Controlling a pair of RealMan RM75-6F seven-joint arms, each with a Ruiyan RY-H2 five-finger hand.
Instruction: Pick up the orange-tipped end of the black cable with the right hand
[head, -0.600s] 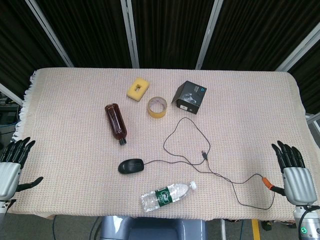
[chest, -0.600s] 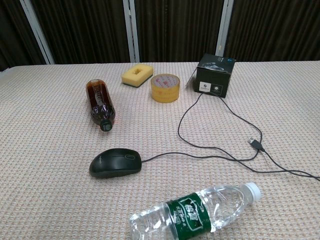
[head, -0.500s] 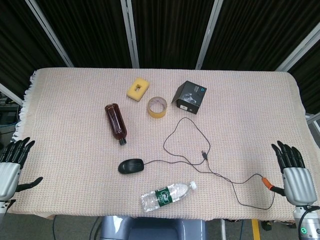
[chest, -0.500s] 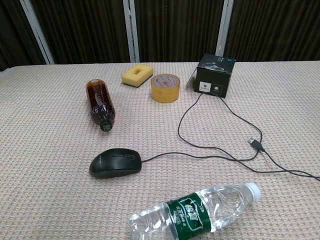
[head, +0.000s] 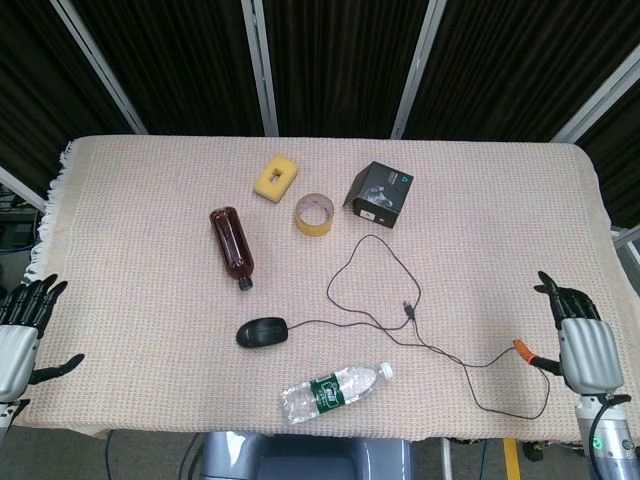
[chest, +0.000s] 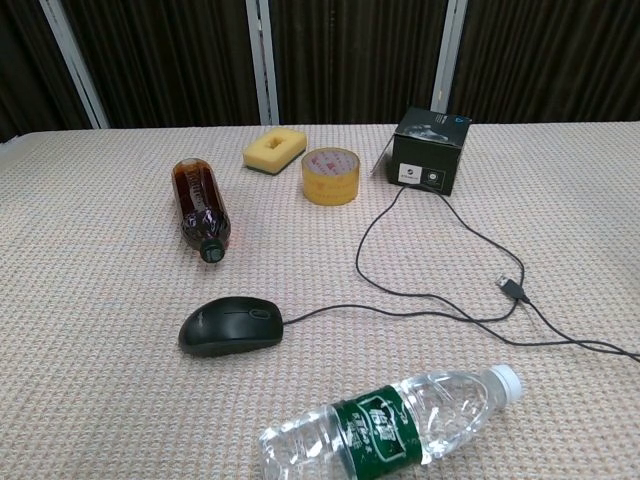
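We see a woven-cloth desk (head: 150, 200), dark curtains behind, our right hand (head: 583, 345) fingers up with an orange-tipped thumb (head: 523, 349), grasp unclear, left hand (head: 20, 335) spread, holding nothing.

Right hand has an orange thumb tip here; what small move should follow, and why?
Probably shift the right hand slightly inward toward the plug end of the black cable. The cable lies on the table below the hand's thumb, and no grip on it shows yet.
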